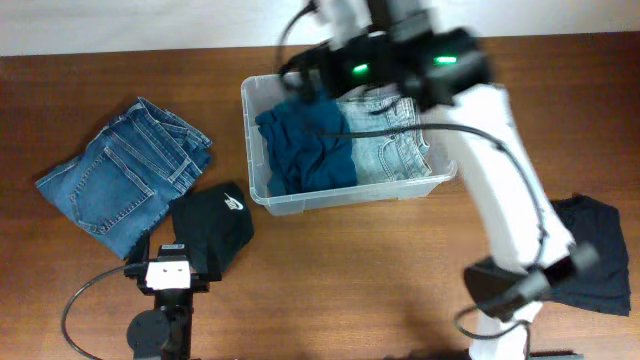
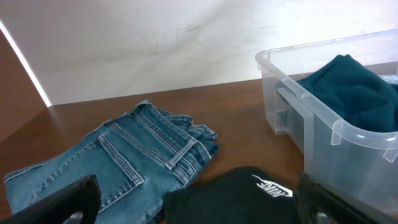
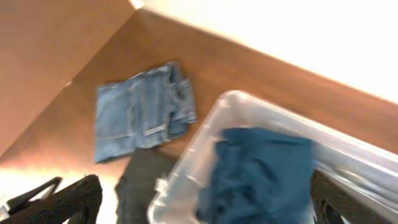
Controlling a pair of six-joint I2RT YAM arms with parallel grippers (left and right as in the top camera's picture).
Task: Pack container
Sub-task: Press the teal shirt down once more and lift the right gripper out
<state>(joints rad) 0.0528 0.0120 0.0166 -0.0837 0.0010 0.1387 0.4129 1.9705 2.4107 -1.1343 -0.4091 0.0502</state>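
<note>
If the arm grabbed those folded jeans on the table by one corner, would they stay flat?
Probably not: the folded jeans look soft and creased, so they would likely droop and unfold. Their thick stacked denim layers suggest some heft for their size.

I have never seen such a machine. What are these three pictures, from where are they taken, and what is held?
It is a robot with two arms at a wooden table. One picture looks down from above; the other two come from wrist cameras. The clear container holds a teal garment and light jeans. On the table lie folded blue jeans, a black garment with a white logo and a dark cloth. The left end effector is near the black garment; the right end effector is above the container. Both are open and hold nothing.
</note>
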